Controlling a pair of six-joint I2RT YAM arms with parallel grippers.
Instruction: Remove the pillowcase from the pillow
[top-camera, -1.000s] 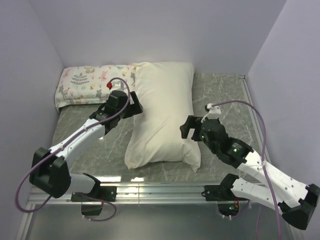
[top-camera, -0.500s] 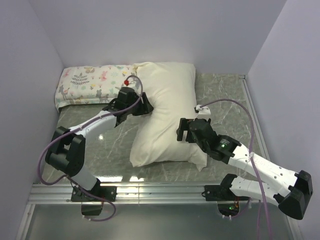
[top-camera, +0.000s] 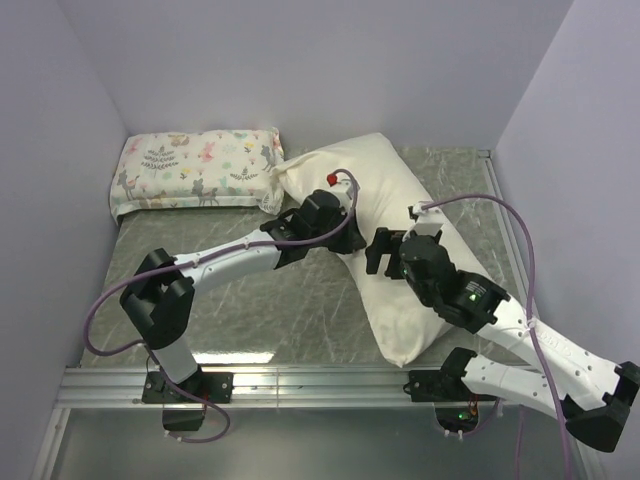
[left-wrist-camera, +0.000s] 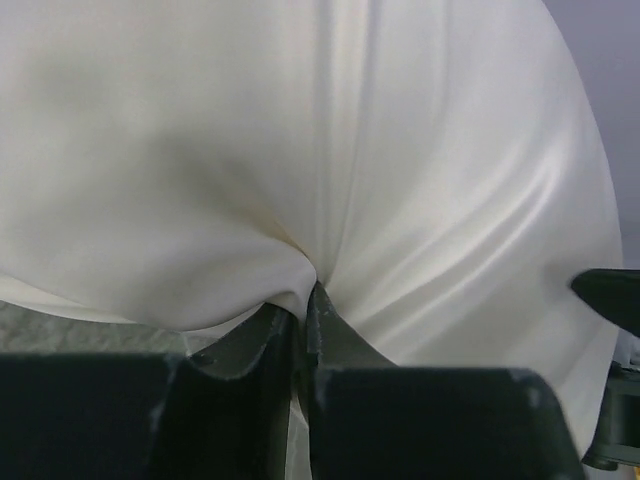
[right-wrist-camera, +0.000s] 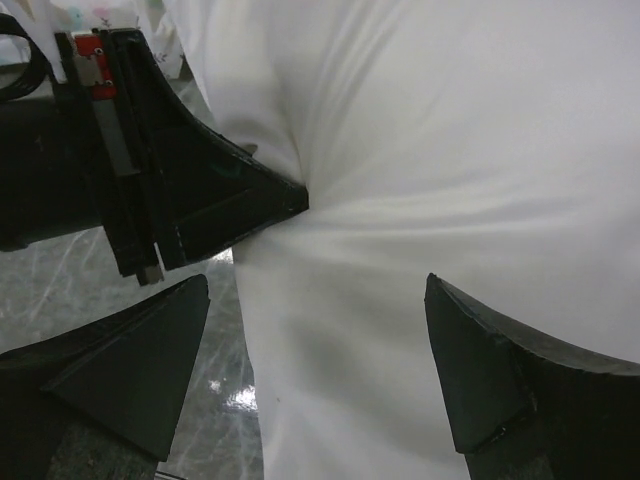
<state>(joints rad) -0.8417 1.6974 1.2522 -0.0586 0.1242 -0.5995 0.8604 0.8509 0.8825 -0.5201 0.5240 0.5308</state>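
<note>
Pillow (top-camera: 385, 185) lay slantwise across the counter (top-camera: 290, 310), far corner just beside the small flowered pillow (top-camera: 195, 170), near corner towards the right arm's base. It looked fully sheathed in its cream pillowcase (left-wrist-camera: 420, 200). No bare inner pillow showed in any view, and the open end of the case could not be made out.

Left hand (left-wrist-camera: 305, 305) was closed tight on a pinch of the pillowcase along the pillow's left edge. Cloth was drawn into a sharp fold, with creases fanning away from the fingertips. The grip appeared to hold fabric only, not the stuffing, though that was hard to confirm.

Right hand (right-wrist-camera: 315, 370) hovered over the middle of the pillow with its fingers spread wide, holding nothing, close beside the left hand's pinch.

Judged progress: early. One hold on the cover was secured, and nothing had been peeled back yet. What was left: a second hold, by the right hand, then working the case off along the pillow's length until the two were apart.
</note>
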